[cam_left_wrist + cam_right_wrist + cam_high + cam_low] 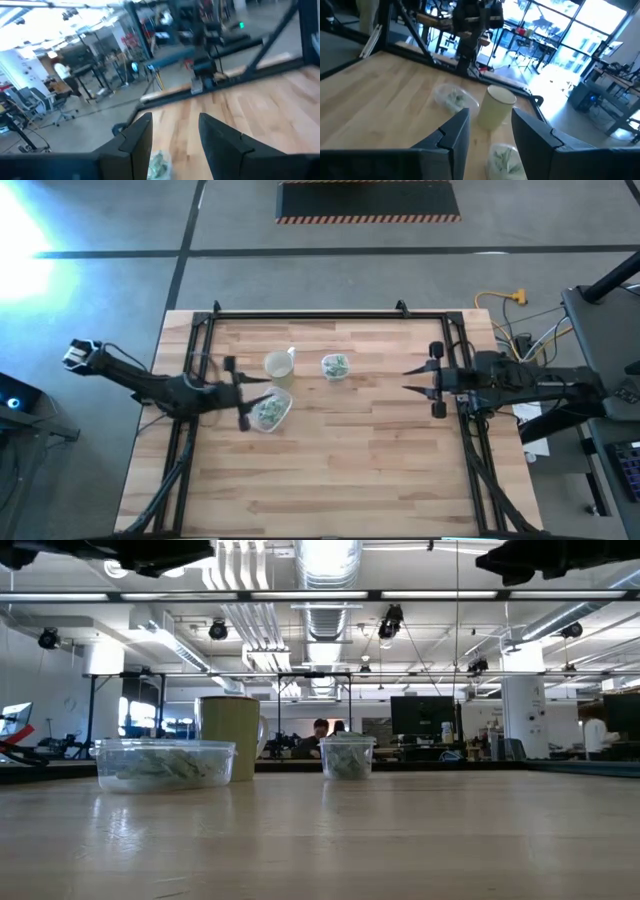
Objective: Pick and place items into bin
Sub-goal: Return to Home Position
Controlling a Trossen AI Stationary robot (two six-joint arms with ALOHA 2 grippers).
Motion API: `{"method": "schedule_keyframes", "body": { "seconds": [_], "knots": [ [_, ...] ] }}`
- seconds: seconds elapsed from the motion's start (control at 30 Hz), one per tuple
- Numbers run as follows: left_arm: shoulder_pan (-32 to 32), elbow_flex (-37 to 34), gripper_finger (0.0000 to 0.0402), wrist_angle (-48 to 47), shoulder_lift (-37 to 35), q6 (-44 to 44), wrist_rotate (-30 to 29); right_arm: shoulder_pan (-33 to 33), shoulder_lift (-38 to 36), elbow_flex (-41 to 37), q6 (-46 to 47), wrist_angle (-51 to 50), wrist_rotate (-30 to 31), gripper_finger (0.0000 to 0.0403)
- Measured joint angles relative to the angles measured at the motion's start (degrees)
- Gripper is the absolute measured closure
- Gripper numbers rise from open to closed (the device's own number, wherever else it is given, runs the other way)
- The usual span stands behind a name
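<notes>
Items (268, 412), small pale-green and white crinkled wrapped pieces, lie in two clear bins on the table (350, 470), and both bins sit in the half of the table farther from the low camera. The wide shallow bin (165, 745) stands left of the table's middle, and its layer of pieces shows through its wall. The smaller bin (347, 741) stands near the middle, well apart from the wide one, with its own little heap inside. A pale yellowish cup (279, 365) stands upright between the two, just beside the wide bin on the side away from the low camera. It may be touching that bin's rim, though the high view is too coarse to settle it. The left gripper (175, 120) hangs over the wide bin's side toward the table's left edge, fingers part open and holding nothing. Its wrist view catches a corner of the smaller bin's pieces below the gap. The right gripper (407, 381) is held above the table near the right edge, pointing toward the middle. Its fingers are also part open and empty, and it is well apart from both bins. In the low view both arms show only as dark shapes high above the tabletop. A person sits in the room beyond the table.
</notes>
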Motion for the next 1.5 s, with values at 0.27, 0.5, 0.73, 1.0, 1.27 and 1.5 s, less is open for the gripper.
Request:
{"method": "schedule_keyframes", "body": {
  "seconds": [0.27,0.5,0.73,1.0,1.27,1.5],
  "knots": [
    [0.08,-9.53,0.0257,0.06,-19.67,1.6,7.58,0.0,-5.84,-2.11,-0.52,0.41,-6.97,0.0274],
    [1.76,-14.73,0.0257,0.11,-27.75,3.03,10.67,-0.02,-6.32,-2.95,-1.35,2.45,-8.72,0.0273],
    [6.77,-18.03,0.0257,0.17,-30.88,-0.17,15.25,-2.1,-6.35,-4.56,-1.11,5.6,-8.76,0.028],
    [12.65,-18.43,0.0257,-3.25,-32.24,-5.12,22.46,-6.74,-6.41,-8.12,2.37,8.97,-11.7,0.0285],
    [13.89,-18.96,0.0257,-10.96,-38.2,-7.41,23.96,-10.55,-6.43,-8.6,4.19,9.23,-20.96,0.0289],
    [13.88,-19.53,0.0257,-15.24,-42.62,-8.26,24.01,-12.14,-6.89,-9.45,4.5,9.16,-21.07,0.029]
  ]
}}
